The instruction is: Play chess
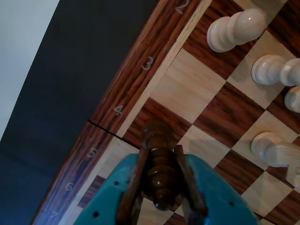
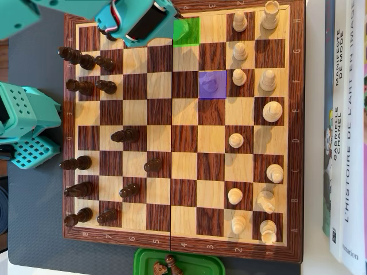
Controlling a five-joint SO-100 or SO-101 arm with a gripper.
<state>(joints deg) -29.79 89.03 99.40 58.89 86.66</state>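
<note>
Dark grey matting (image 2: pixel 34 246) under your board; books (image 2: pixel 344 132) stacked along its right side in the overhead view.

Your gripper (image 1: pixel 159 187), teal with wood-lined fingers (image 1: pixel 133 187), is clamped on a tall dark piece (image 1: pixel 158 159). Wrist view: the piece sits between the jaws, its round base poking out past the fingertips and lying over the dark square beside the rim numeral 4. Whether its base touches the board, you cannot tell.

Overhead view: your arm (image 2: pixel 137 20) comes in from the top left, covering the top edge of the chessboard (image 2: pixel 183 243) just left of a green-tinted square (image 2: pixel 187 31). A purple-tinted square (image 2: pixel 213 84) lies lower and to the right, with something faint inside it, too blurred to name.

Outward from there: light pieces (image 2: pixel 239 77) fill the right columns, three light pawns (image 1: pixel 234 29) showing in the wrist view at upper right. Dark pieces (image 2: pixel 86 86) hold the left columns, several advanced toward the middle.

A green tray (image 2: pixel 143 260) at the bottom edge holds captured dark pieces (image 2: pixel 166 266). Teal arm base (image 2: pixel 26 132) sits left of the board.
</note>
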